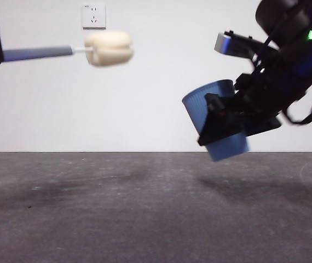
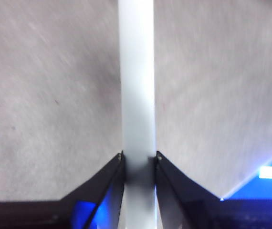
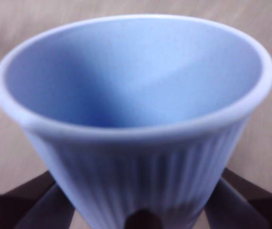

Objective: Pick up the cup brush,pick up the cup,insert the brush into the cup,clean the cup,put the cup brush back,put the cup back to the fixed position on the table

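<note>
Above the table (image 1: pixel 145 219): brush (image 1: pixel 108 48), cup (image 1: pixel 213 118) apart.

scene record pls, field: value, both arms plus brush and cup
left gripper: shut on the cup brush handle, held level in the air
right gripper: shut on the cup, lifted off the table
cup tilt: mouth leaning toward the brush
brush head: cream sponge pointing at the cup, clear gap between them
cup inside: nothing in it
stage: brush not yet inserted
</note>
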`<control>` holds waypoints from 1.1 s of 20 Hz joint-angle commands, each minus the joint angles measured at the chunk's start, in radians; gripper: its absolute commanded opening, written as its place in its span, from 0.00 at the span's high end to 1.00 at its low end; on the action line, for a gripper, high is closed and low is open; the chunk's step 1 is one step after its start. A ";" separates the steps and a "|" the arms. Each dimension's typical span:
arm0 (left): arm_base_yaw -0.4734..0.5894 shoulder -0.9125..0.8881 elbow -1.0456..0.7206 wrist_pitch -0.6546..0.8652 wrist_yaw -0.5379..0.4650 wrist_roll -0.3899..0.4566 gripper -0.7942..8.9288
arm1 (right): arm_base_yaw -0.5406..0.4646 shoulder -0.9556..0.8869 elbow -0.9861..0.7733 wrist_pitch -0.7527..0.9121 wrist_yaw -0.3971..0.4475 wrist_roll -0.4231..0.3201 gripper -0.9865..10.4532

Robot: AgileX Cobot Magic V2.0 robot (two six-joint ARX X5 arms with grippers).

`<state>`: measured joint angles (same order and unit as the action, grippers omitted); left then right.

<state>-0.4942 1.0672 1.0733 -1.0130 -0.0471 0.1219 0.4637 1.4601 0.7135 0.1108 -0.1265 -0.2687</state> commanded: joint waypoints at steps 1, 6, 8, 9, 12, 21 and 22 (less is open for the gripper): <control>-0.003 0.032 -0.004 -0.034 -0.003 0.121 0.93 | 0.035 -0.065 0.014 -0.229 0.081 -0.122 0.93; -0.012 0.073 -0.004 -0.048 0.002 0.274 0.93 | 0.140 -0.141 0.058 -0.552 0.348 -0.342 0.93; -0.029 0.090 -0.004 -0.067 0.004 0.315 0.93 | 0.192 -0.141 0.097 -0.617 0.472 -0.450 0.93; -0.040 0.102 -0.004 -0.081 0.005 0.333 0.93 | 0.214 -0.141 0.118 -0.622 0.506 -0.495 0.93; -0.083 0.150 -0.004 -0.114 0.030 0.355 0.93 | 0.263 -0.141 0.162 -0.622 0.523 -0.574 0.93; -0.166 0.211 -0.004 -0.138 0.063 0.402 0.93 | 0.291 -0.111 0.161 -0.723 0.557 -0.666 0.93; -0.177 0.212 -0.004 -0.140 0.064 0.402 0.93 | 0.291 -0.100 0.161 -0.727 0.571 -0.669 0.93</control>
<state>-0.6666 1.2755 1.0733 -1.1522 0.0113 0.5091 0.7528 1.3479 0.8787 -0.6144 0.4393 -0.9215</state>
